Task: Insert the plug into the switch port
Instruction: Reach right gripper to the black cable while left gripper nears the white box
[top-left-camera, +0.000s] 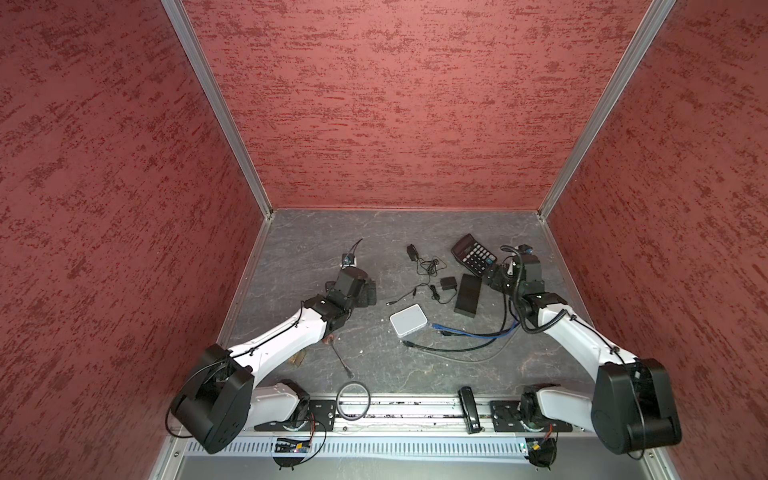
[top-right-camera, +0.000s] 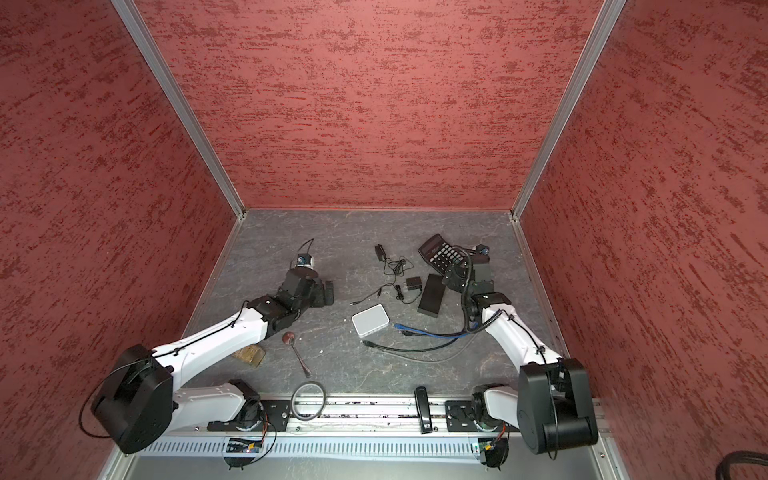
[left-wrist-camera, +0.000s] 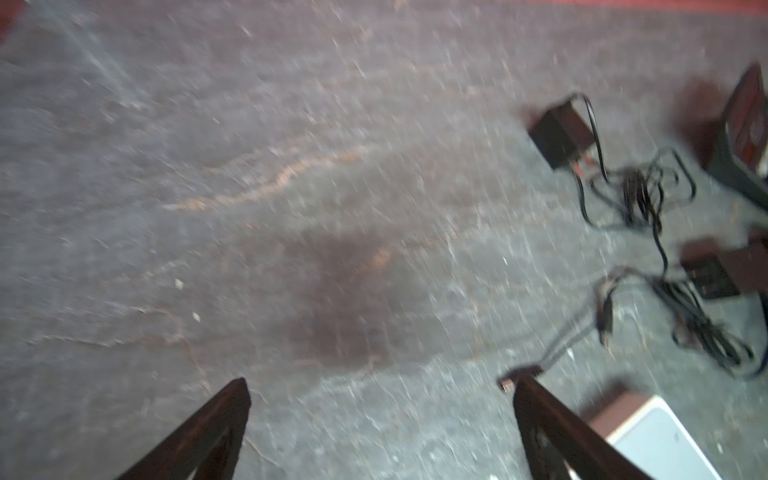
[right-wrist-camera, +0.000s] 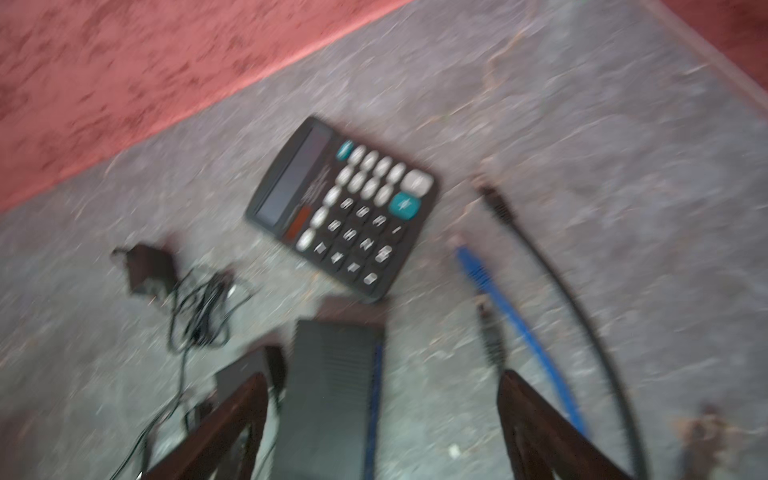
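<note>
Left gripper (left-wrist-camera: 380, 380) jaws spread wide, empty, over bare table (left-wrist-camera: 249, 166). Right gripper (right-wrist-camera: 382, 376) jaws spread, pinching nothing, above black box (right-wrist-camera: 332, 374) near calculator (right-wrist-camera: 345, 203). Blue cable plug (top-left-camera: 436, 326) lies on table just beside white switch (top-left-camera: 408, 320), not inserted.

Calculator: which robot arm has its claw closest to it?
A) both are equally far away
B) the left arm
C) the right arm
C: in a top view the right gripper hangs just beside the calculator, while the left gripper is well away on the other side of the table.
</note>
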